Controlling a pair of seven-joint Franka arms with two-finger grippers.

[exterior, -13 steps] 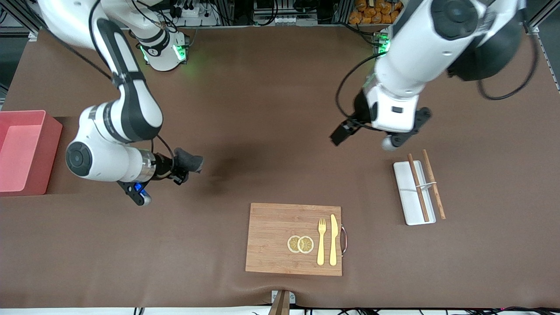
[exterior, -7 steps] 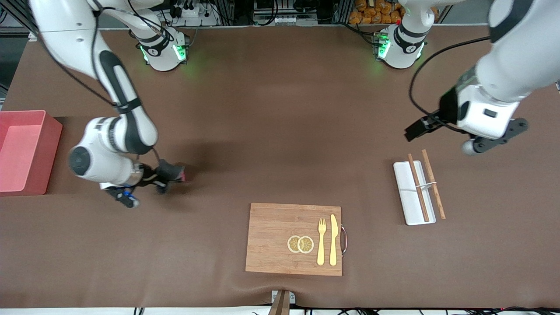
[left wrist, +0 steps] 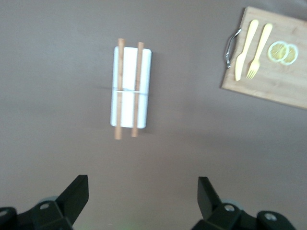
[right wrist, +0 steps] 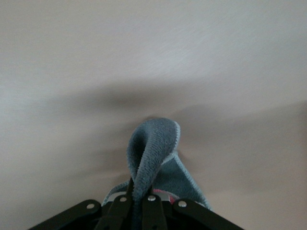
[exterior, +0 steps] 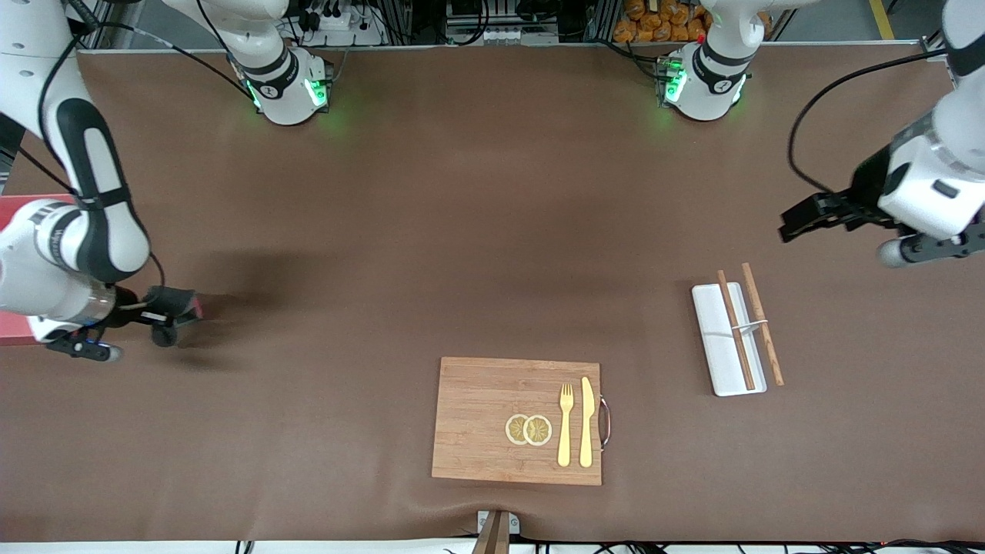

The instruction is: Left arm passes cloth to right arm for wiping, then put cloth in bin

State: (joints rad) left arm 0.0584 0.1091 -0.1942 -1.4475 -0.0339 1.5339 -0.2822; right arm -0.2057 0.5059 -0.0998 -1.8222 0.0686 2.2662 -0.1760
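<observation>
My right gripper (exterior: 165, 312) is shut on the dark grey cloth (exterior: 185, 302), whose pink edge shows at its tip. It holds the cloth low over the table, right beside the pink bin (exterior: 11, 327). The right arm covers most of the bin. In the right wrist view the cloth (right wrist: 154, 151) sticks out folded from the shut gripper (right wrist: 139, 203). My left gripper (exterior: 800, 219) is open and empty in the air at the left arm's end of the table. Its fingers (left wrist: 76, 194) stand wide apart in the left wrist view.
A white tray (exterior: 712, 338) with two wooden chopsticks (exterior: 762, 323) lies toward the left arm's end; it also shows in the left wrist view (left wrist: 148, 86). A wooden cutting board (exterior: 477, 415) with a fork, a knife and lemon slices lies near the front camera.
My right arm has carried the cloth across the table toward its own end, up to the bin. My left arm has drawn back, empty, toward its end of the table.
</observation>
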